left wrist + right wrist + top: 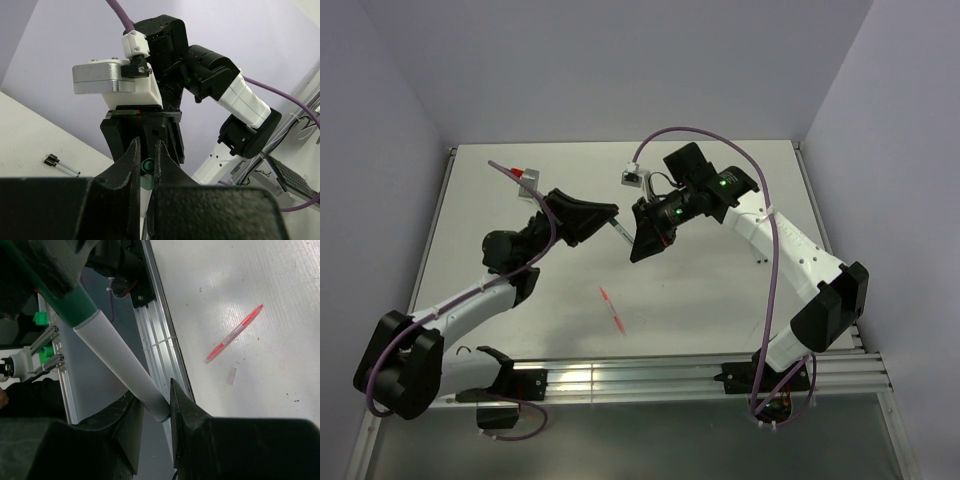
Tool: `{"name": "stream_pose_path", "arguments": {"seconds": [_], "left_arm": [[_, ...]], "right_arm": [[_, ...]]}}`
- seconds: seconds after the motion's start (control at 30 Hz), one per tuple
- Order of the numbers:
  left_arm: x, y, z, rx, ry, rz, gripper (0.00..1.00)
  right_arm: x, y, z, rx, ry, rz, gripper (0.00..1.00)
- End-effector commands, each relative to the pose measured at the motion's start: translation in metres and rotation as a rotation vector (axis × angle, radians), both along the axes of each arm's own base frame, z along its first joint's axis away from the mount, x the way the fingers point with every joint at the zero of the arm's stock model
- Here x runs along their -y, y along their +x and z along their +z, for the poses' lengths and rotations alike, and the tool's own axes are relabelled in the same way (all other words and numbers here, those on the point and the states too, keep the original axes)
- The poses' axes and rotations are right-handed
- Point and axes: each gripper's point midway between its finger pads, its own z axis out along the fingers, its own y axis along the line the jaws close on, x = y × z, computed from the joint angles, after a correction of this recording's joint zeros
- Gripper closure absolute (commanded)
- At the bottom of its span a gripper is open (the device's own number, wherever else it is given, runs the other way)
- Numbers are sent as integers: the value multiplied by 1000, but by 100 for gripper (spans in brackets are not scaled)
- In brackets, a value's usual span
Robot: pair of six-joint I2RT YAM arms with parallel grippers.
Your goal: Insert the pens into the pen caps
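Pincers meet tip to tip above the table (720, 290), both arms reaching toward the middle.

Left pincer (146, 147): fingers pressed nearly together, pinching the dark green cap (147, 165) between the pads. Cap sits just inside the fingertips.

White pen (122, 357): barrel runs straight out of the green cap's mouth, with no gap at the joint in the right wrist view. It spans from the left pincer across to the right one, off the table.

Right pincer (156, 407): one finger on either side of the barrel's free end, jaws narrowly parted and close against it. Cannot tell whether they press the pen or merely flank it.

Red pen (234, 333): flat on the table, beneath and beyond the right pincer, well apart from both. In the top view it lies on the near side of the meeting point, toward the arm bases.

Pale clear scrap (230, 375): on the table near the red pen's lower tip, not touching it.

Second whitish pen (67, 169): on the table off to the left pincer's left side, well apart. Dark at its far end; whether that is a cap seated or one lying beside it cannot be told.
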Motion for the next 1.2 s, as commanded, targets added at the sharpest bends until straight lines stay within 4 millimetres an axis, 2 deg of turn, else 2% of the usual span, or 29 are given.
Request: {"name": "stream_pose_path", "arguments": {"seconds": [0.0, 0.13, 0.23, 0.7, 0.83, 0.97, 1.17], "left_arm": [[28, -129, -98, -126, 364, -654, 100], [30, -147, -111, -119, 416, -727, 100], [31, -154, -119, -130, 446, -752, 100], [29, -166, -142, -121, 520, -812, 100], [28, -168, -142, -102, 513, -815, 100], [28, -169, -133, -84, 481, -811, 100], [33, -159, -119, -65, 466, -783, 100]], "right_arm": [[-36, 77, 137, 508, 413, -70, 100], [-37, 78, 132, 521, 398, -69, 100], [-36, 80, 131, 551, 388, -71, 100], [-35, 78, 153, 594, 414, -74, 100], [-35, 77, 157, 595, 422, -70, 100], [-36, 77, 162, 591, 433, -68, 100], [-35, 74, 159, 581, 430, -63, 100]]}}
